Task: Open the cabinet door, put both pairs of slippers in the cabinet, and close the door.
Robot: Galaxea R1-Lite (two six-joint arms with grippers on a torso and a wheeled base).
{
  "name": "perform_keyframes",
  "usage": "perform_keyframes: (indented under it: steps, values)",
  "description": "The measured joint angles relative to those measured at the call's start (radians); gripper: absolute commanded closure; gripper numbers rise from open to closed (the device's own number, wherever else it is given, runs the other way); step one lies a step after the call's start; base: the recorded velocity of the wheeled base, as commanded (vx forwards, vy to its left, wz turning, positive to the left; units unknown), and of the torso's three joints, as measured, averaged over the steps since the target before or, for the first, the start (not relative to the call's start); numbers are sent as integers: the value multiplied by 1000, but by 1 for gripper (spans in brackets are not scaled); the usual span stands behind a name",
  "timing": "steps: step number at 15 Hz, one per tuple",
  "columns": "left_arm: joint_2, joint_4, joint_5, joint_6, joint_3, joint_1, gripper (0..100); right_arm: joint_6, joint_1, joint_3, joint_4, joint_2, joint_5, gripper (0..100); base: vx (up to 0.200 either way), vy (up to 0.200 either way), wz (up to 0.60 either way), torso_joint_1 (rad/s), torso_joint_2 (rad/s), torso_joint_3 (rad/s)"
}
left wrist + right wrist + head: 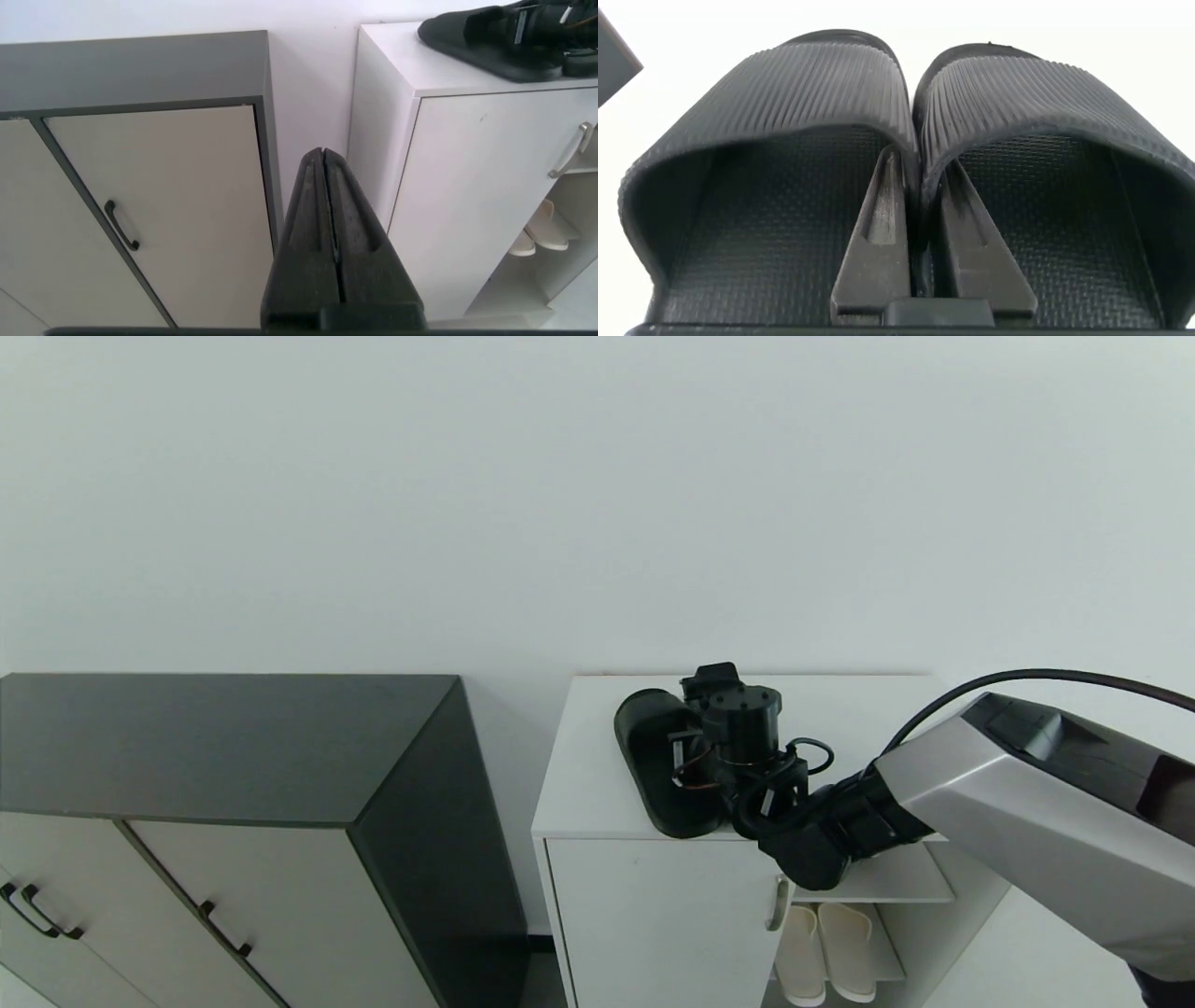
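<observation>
Both black slippers: pinched in my right gripper, centre frame.
Cabinet shelf: lower right, just below.

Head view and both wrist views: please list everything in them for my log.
black slippers: one pair, black, side by side on top of the white cabinet.
white slippers: one pair, off-white, on a low shelf in the white cabinet's open side.
white cabinet: one, white, against the wall; its door with a metal handle stands beside the open shelves.
grey cabinet: one, dark grey top and side, beige doors, black handles, left of the white cabinet.
left gripper: black, shut on nothing, in front of both cabinets.
right gripper: black, one finger inside each black slipper, pinching them together.
</observation>
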Motion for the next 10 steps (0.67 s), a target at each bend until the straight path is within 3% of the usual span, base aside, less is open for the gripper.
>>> perform_keyframes:
  steps: [3, 10]
  values:
    - [0, 0, 0, 0, 0, 0, 100, 1, 13, 74, -1, -75, 2, 100, 0, 0, 0, 0, 0, 0]
    - [0, 0, 1, 0, 0, 0, 100, 8, 90, 484, -1, -402, 59, 100, 0, 0, 0, 0, 0, 0]
